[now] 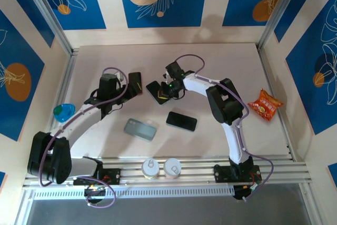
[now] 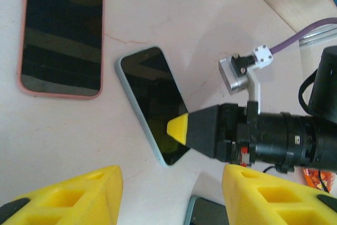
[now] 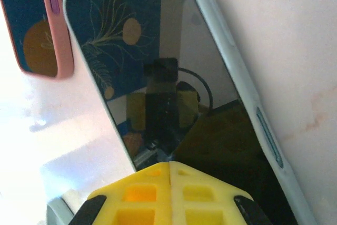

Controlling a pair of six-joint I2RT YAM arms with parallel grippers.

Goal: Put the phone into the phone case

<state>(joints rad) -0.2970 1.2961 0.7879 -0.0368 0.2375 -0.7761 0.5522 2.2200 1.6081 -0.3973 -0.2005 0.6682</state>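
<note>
**Right hand pinched shut on a phone screen, left hand apart above the surface**

My right hand [image 3: 168,175] has its two yellow fingers pressed flat together into a single blunt wedge. In the left wrist view that wedge's tip touches the glossy black glass of the pale-rimmed phone [image 2: 150,98], near its lower end. The phone's screen mirrors the blue leaf-patterned wall. Its edge is a smooth, pale blue-grey band with slim side buttons.

At 9 o'clock from the right hand [image 1: 167,89] in the top view, just beside that phone, lies the pink-cased phone [image 1: 135,84]. It is a rounded rectangle, dark glass up, inside a soft matte pink rim.

My left hand [image 2: 169,183] sits close to it, at its 9 o'clock. The left hand's chunky yellow fingers, ribbed with square hollows, stand apart with nothing clamped between them.

At 5 o'clock from the right hand a bare black phone [image 1: 181,121] lies flat, well apart from the hand. At 7 o'clock is the grey-blue phone case [image 1: 140,129], a matte rounded rectangle lying alone, near the black phone but not touching it.

The surface [image 1: 221,67] is pale and faintly veined like stone. Far out at 4 o'clock lies a crinkled orange snack packet [image 1: 265,104].
</note>
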